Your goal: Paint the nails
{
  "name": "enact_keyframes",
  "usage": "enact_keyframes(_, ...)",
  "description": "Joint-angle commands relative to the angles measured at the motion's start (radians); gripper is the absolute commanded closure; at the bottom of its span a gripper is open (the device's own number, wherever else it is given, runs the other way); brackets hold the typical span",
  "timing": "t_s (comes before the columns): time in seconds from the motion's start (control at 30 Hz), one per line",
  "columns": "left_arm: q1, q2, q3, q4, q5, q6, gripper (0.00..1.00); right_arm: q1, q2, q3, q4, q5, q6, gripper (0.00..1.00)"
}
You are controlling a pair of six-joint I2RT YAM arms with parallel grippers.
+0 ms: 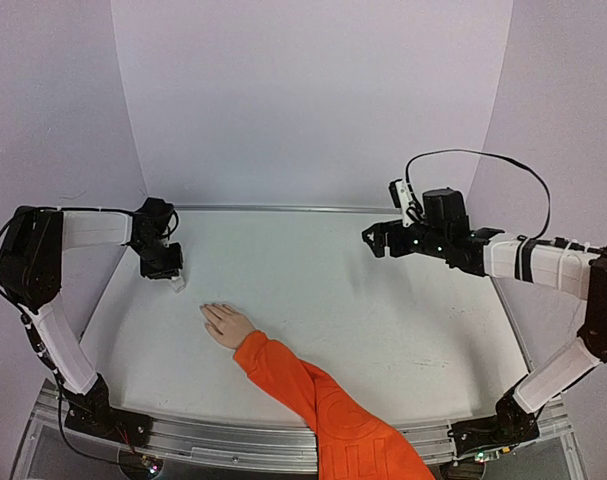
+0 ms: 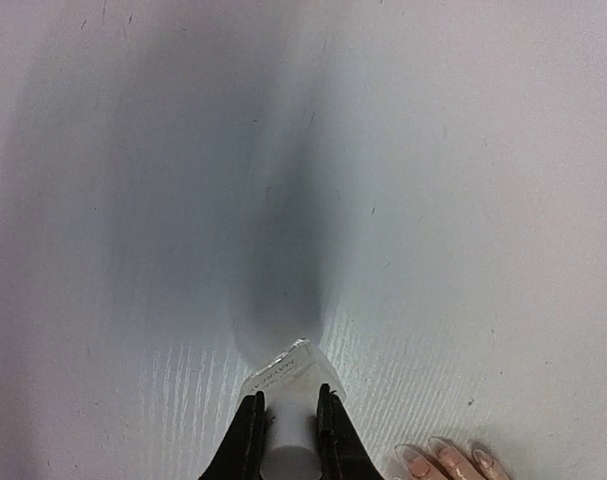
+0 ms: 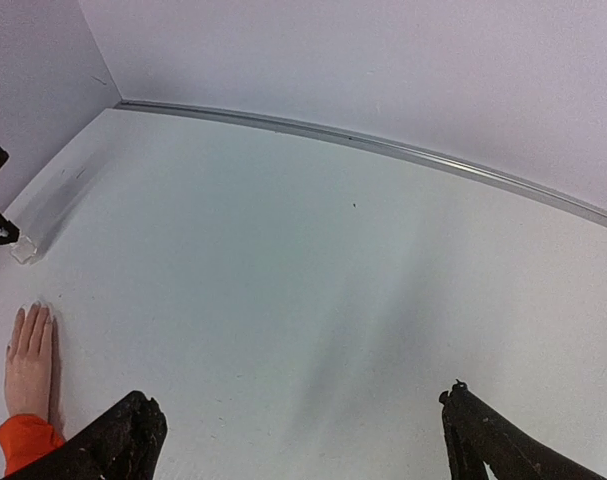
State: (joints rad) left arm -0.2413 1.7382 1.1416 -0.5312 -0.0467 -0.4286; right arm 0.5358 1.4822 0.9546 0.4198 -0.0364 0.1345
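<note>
A pale flesh-coloured hand point(image 1: 226, 325) on a bright orange sleeve point(image 1: 313, 395) lies palm down on the white table, fingers pointing to the back left. Its nails point(image 2: 448, 460) show as glossy, pale tips at the bottom right of the left wrist view. Close beside them my left gripper point(image 2: 288, 397) is shut on a small clear bottle with a white cap point(image 2: 283, 372), which stands on the table just behind the fingertips point(image 1: 207, 310). My right gripper point(image 3: 298, 398) hangs wide open above the right half of the table, far from the hand point(image 3: 28, 350), with nothing between its fingers.
A metal rail point(image 3: 383, 148) runs along the table's back edge under the white back wall. White side walls close in both sides. The orange sleeve crosses the near middle of the table toward the front edge.
</note>
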Motion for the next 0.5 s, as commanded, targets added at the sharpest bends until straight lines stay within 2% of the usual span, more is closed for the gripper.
enact_keyframes(0.0,-0.002,0.011,0.007,0.043,-0.062,-0.012,0.96,-0.029,-0.056,-0.026,0.026,0.023,0.026,0.02)
enact_keyframes(0.27,-0.002,0.053,0.014,0.034,-0.060,0.005,0.87,-0.126,-0.102,-0.072,0.030,0.036,0.071,0.02)
enact_keyframes(0.37,-0.002,0.059,0.015,0.033,-0.064,0.011,0.77,-0.173,-0.141,-0.103,0.027,0.036,0.077,0.02)
enact_keyframes(0.47,-0.001,0.054,0.017,0.032,-0.061,0.016,0.60,-0.222,-0.187,-0.136,0.025,0.036,0.084,0.02)
